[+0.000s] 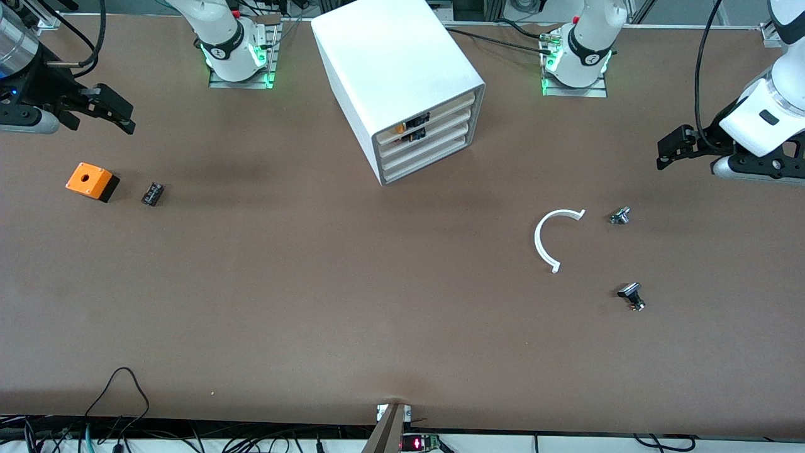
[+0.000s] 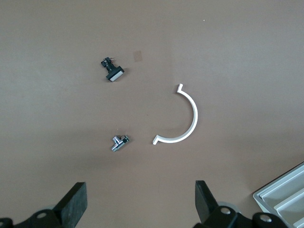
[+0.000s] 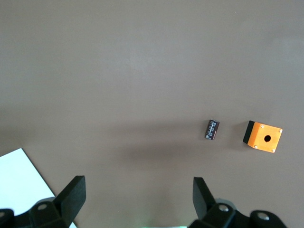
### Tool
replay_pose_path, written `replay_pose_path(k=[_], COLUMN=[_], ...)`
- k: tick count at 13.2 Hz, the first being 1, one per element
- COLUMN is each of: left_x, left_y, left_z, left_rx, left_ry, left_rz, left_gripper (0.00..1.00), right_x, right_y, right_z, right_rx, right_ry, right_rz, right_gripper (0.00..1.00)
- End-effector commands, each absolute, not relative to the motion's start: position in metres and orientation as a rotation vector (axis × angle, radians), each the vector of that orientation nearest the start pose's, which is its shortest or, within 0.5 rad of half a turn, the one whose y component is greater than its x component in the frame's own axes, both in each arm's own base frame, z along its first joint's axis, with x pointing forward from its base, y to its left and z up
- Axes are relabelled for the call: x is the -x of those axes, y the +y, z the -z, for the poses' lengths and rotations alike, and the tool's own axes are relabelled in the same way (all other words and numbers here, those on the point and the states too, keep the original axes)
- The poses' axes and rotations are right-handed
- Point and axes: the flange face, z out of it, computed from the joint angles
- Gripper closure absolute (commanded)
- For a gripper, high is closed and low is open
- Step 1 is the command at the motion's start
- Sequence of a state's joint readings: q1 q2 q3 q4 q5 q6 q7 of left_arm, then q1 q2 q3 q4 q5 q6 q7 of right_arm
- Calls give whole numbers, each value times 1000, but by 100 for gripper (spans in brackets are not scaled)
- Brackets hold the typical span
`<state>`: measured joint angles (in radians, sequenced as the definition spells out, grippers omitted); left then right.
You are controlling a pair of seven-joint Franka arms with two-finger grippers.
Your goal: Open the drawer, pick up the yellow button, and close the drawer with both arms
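**Both grippers spread and empty, drawer shut with the button inside**

In the front view you see the white cabinet [image 1: 402, 82] standing on the brown table [image 1: 352, 302] between the two arm bases, its drawer fronts turned toward the camera and the left arm's end. The drawer [image 1: 434, 113], the topmost of four, sits pushed in. Through its front you can make out the button [image 1: 400, 128], an orange-yellow spot beside a black body. Your left gripper [image 1: 668, 151] hangs above the table at the left arm's end, fingers apart, holding nothing. Your right gripper [image 1: 119, 113] hangs above the right arm's end, also apart and empty. Below it on the table lie an orange box [image 1: 89, 181] with a hole and, just beside it, a small black part [image 1: 152, 194]. Toward the left arm's end lie a white curved piece [image 1: 574, 214], a small metal part [image 1: 619, 216] and a black-capped part [image 1: 631, 296].

In the left wrist view your fingers [image 2: 76, 202] stand wide over bare table; the white curved piece [image 2: 183, 118], metal part [image 2: 120, 142] and black-capped part [image 2: 112, 72] lie well apart from them, and a corner of the cabinet [image 2: 280, 199] shows.

In the right wrist view the fingers [image 3: 73, 194] are likewise spread, with the orange box [image 3: 263, 136] and the black part [image 3: 212, 129] near each other on the table.
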<state>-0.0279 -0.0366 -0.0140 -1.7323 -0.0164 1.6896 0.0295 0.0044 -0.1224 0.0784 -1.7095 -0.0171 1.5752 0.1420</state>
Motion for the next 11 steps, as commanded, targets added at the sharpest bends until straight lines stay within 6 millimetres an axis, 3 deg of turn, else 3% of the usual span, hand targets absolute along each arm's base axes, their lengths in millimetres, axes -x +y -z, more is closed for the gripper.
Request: replay_pose_path(k=[1,5,11], left_x=[-549,-552,-546], left_y=[-26,-23,-24], left_z=[-585,-589,-588], left_rx=[3143,3144,3159], left_ry=[113,108,112], left_rz=[-22,-19,-102], left_gripper=[0,0,0], right_x=[-520,-527,-571], right_y=[44,47,58], right_z=[-621,-601,-538], right_rx=[3163,3163,3145], right_ry=[64,56,60], right_rz=[-51,-113,-156], right_gripper=[0,0,0])
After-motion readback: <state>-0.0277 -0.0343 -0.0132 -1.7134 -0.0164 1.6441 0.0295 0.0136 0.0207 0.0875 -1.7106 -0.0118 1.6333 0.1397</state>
